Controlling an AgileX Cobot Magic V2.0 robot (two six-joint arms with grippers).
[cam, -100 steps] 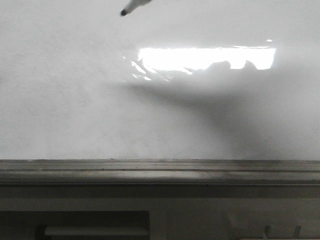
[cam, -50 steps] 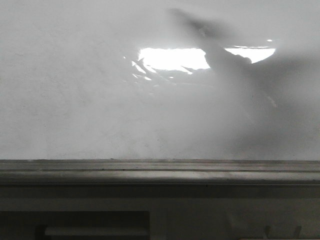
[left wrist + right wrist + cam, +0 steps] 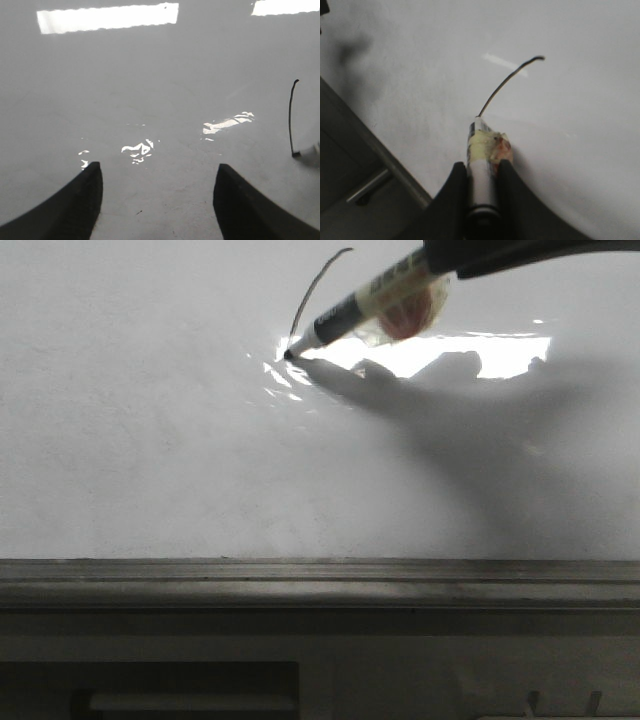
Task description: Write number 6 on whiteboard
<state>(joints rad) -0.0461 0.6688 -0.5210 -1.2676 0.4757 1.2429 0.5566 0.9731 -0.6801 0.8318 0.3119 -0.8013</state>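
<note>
Your right gripper (image 3: 482, 172) is clamped on the marker pen (image 3: 372, 302), fingers pressed against both sides of its barrel; the tip touches the whiteboard (image 3: 150, 460) just beside the bright rectangular reflection (image 3: 420, 355); the number 6 (image 3: 312, 295) is so far only a thin curved black stroke, running from the pen tip up toward the board's far edge; your left gripper (image 3: 157, 195) hangs over bare board with fingers spread wide, holding nothing; the grey edge rail (image 3: 320, 580) runs along the near side.
</note>
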